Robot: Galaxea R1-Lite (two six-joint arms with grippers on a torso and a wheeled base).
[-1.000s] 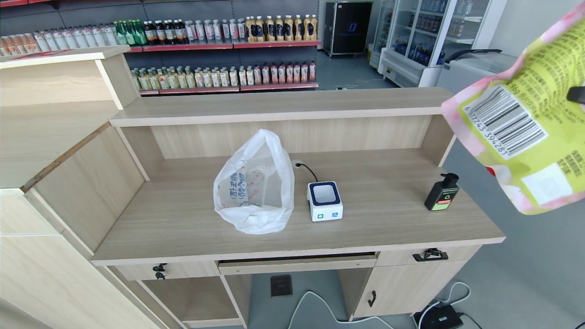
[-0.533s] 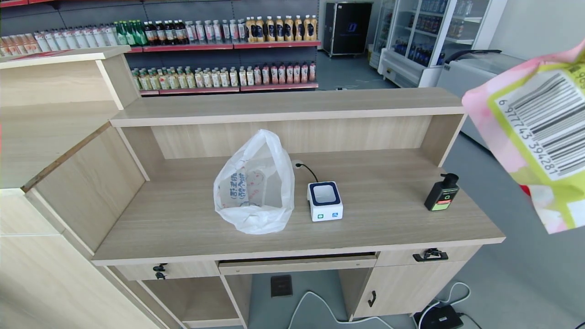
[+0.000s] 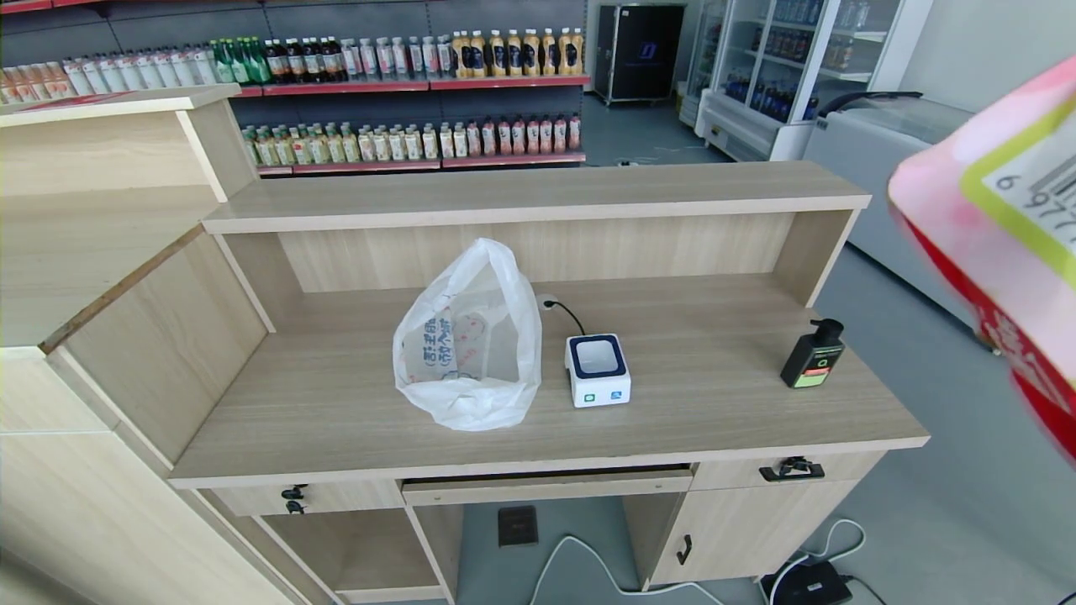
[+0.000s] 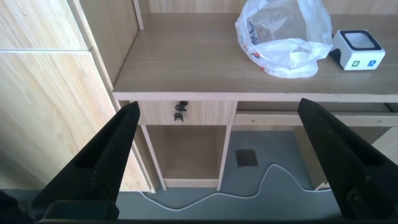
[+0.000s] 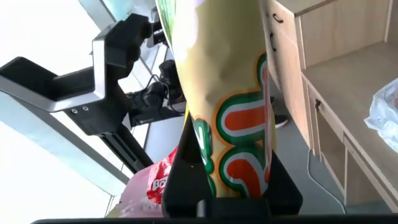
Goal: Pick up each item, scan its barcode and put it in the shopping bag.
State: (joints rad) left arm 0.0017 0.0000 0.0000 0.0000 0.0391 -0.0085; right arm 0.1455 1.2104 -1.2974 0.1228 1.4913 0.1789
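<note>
Looking at the right edge of the head view, you find the snack pouch [image 3: 1000, 227] held high, well apart from the bench [image 3: 714, 412] and off to its right. It is blurred and cut off by the frame, so only a corner of its barcode label shows. In the right wrist view the right pincer [image 5: 230, 180] is pinching the pouch [image 5: 227, 106] near one end, its two dark fingers [image 5: 186, 168] pressed against either side. The pouch rises in front of the lens and hides much of what lies behind it.

Your left pincer [image 4: 217, 168] hangs low in front of the bench, fingers spread wide with nothing between them.

On the bench the shopping bag [image 3: 466, 336] stands open and upright. Something printed lies inside it, but you cannot tell what through the plastic. The scanner [image 3: 597, 368] sits just beside the bag, on its right. A black pump bottle [image 3: 812, 355] stands near the bench's right end, well apart from both.
</note>
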